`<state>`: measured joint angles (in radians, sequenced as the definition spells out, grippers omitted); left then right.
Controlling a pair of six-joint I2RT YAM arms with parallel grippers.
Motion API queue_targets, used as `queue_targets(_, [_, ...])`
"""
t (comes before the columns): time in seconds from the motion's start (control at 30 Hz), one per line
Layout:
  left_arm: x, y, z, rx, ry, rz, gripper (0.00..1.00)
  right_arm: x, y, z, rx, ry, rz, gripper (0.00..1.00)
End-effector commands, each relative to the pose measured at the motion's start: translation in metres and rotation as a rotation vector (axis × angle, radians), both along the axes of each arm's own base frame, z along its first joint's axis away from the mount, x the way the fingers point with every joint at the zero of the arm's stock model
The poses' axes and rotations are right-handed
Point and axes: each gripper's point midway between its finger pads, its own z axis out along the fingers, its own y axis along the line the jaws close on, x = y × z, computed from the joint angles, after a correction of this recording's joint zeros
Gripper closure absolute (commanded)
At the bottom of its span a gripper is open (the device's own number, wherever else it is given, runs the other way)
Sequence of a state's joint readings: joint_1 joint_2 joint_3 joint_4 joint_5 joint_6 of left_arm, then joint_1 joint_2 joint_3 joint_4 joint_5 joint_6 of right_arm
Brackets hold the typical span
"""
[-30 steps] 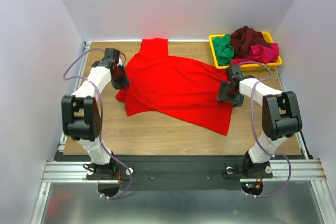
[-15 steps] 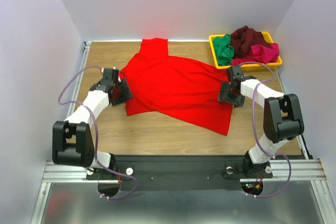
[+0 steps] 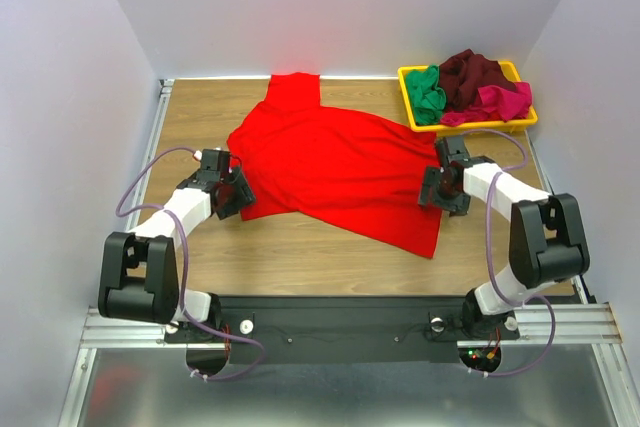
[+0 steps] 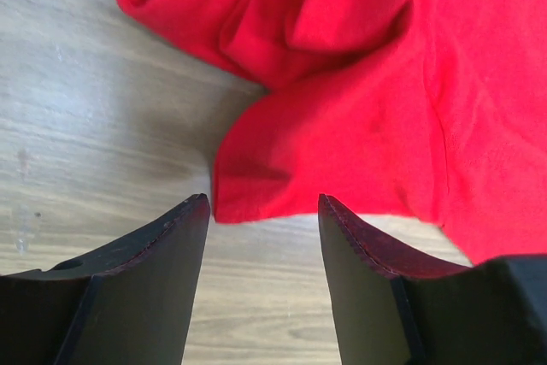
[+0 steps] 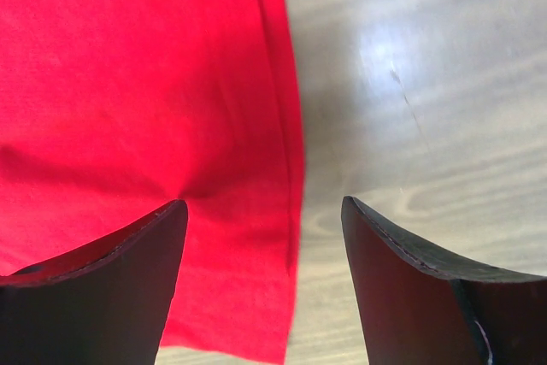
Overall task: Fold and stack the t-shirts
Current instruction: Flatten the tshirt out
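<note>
You have the red t-shirt [image 3: 330, 167] lying opened out and slightly askew on the wooden table [image 3: 300, 247], one sleeve pointing to the back wall [image 3: 350, 7]. It is not yet folded.

Your left gripper [image 3: 237, 194] sits at the shirt's near left corner. Its fingers are spread, nothing is between them, and the rumpled corner of cloth lies just ahead of the tips. Your right gripper [image 3: 437, 190] hangs over the shirt's right edge, also spread and empty, with one finger above red cloth and the other above bare wood. That placement looks like a setup for taking both sides at once, so you can pull the cloth flat or begin a fold.

Beyond the shirt's far right shoulder stands the yellow tray [image 3: 405, 74]. It holds the green shirt [image 3: 428, 92], the maroon shirt [image 3: 470, 72] and the magenta shirt [image 3: 500, 102] in a crumpled heap.

The wood is smooth and faintly glossy, so the cloth should slide easily. Plain pale walls close the table in on three sides.
</note>
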<state>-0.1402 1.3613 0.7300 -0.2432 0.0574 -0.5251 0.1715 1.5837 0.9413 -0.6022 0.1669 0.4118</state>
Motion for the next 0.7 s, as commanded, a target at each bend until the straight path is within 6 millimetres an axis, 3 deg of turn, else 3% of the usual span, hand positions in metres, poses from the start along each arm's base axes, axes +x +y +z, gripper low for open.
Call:
queue_targets(0.0, [0.014, 0.006, 0.004, 0.033, -0.047, 0.028, 0.35, -0.007, -0.002, 0.010, 0.006, -0.033, -0.026, 0.22])
queue_targets(0.23, [0.020, 0.011, -0.003, 0.058, -0.066, 0.040, 0.35, -0.017, 0.001, 0.019, 0.031, -0.036, -0.025, 0.21])
queue_targets(0.5, [0.034, -0.003, -0.010, 0.009, -0.073, -0.004, 0.35, -0.057, 0.008, 0.023, 0.098, 0.048, -0.031, 0.21])
queue_targets(0.6, [0.031, -0.007, -0.015, -0.008, -0.061, -0.023, 0.40, -0.064, 0.010, 0.027, 0.110, 0.065, -0.022, 0.21])
queue_targets(0.67, [0.029, -0.009, -0.017, -0.016, -0.057, -0.035, 0.49, -0.070, 0.011, 0.031, 0.116, 0.090, -0.013, 0.21])
